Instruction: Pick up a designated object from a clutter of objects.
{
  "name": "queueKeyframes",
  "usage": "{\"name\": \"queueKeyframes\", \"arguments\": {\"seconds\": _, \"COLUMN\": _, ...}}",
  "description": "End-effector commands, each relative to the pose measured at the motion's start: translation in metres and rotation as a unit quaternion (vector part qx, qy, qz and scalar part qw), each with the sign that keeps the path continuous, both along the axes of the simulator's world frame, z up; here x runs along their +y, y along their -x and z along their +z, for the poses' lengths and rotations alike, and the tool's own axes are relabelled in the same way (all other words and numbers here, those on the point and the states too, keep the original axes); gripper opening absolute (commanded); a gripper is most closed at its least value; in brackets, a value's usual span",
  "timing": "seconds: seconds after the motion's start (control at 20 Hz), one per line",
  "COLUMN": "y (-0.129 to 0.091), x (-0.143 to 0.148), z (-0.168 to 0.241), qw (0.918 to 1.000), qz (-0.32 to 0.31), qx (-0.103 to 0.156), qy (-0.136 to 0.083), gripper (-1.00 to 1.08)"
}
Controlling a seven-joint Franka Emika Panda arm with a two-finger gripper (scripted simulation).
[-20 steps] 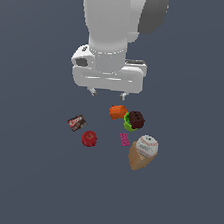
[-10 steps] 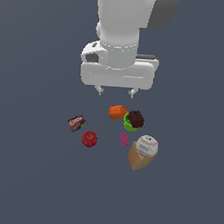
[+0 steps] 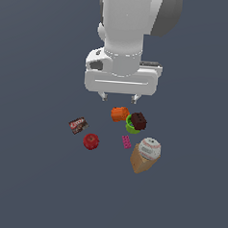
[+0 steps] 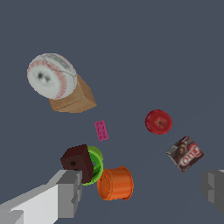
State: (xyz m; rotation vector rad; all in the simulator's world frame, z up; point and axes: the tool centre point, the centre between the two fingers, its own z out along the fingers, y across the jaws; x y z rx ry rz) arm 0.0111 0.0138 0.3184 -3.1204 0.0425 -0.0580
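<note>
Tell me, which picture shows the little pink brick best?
The wrist view. There the pink brick looks bigger, lies in open space, and faint marks show on its top face. In the exterior view the pink brick is only a tiny pink sliver between the red apple and the baseball, with little detail.

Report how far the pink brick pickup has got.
Done: nothing yet; the pink brick lies flat on the floor between the red apple and the baseball, untouched. In hand: the claw hangs open and empty above the clutter, over the orange cylinder rather than the brick. Left: line up over the brick, descend, close and lift.
</note>
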Motion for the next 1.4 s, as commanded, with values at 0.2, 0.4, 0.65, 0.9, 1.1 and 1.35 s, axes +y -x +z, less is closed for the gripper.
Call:
{"name": "queueKeyframes", "arguments": {"seconds": 0.2, "y": -0.009, "x": 0.008, "z": -0.040, "qw": 0.9998, "qz": 0.018, "qx": 0.003, "qy": 0.005, "gripper": 1.00}}
{"name": "queueKeyframes", "arguments": {"seconds": 0.4, "y": -0.014, "x": 0.017, "z": -0.078, "qw": 0.9993, "qz": 0.037, "qx": 0.006, "qy": 0.009, "gripper": 1.00}}
{"name": "queueKeyframes", "arguments": {"seconds": 0.65, "y": -0.017, "x": 0.031, "z": -0.139, "qw": 0.9976, "qz": 0.067, "qx": 0.010, "qy": 0.013, "gripper": 1.00}}
{"name": "queueKeyframes", "arguments": {"seconds": 0.9, "y": -0.012, "x": 0.045, "z": -0.193, "qw": 0.9953, "qz": 0.095, "qx": 0.013, "qy": 0.014, "gripper": 1.00}}
{"name": "queueKeyframes", "arguments": {"seconds": 1.1, "y": -0.006, "x": 0.053, "z": -0.224, "qw": 0.9936, "qz": 0.111, "qx": 0.015, "qy": 0.014, "gripper": 1.00}}
{"name": "queueKeyframes", "arguments": {"seconds": 1.35, "y": 0.000, "x": 0.059, "z": -0.248, "qw": 0.9920, "qz": 0.124, "qx": 0.017, "qy": 0.013, "gripper": 1.00}}
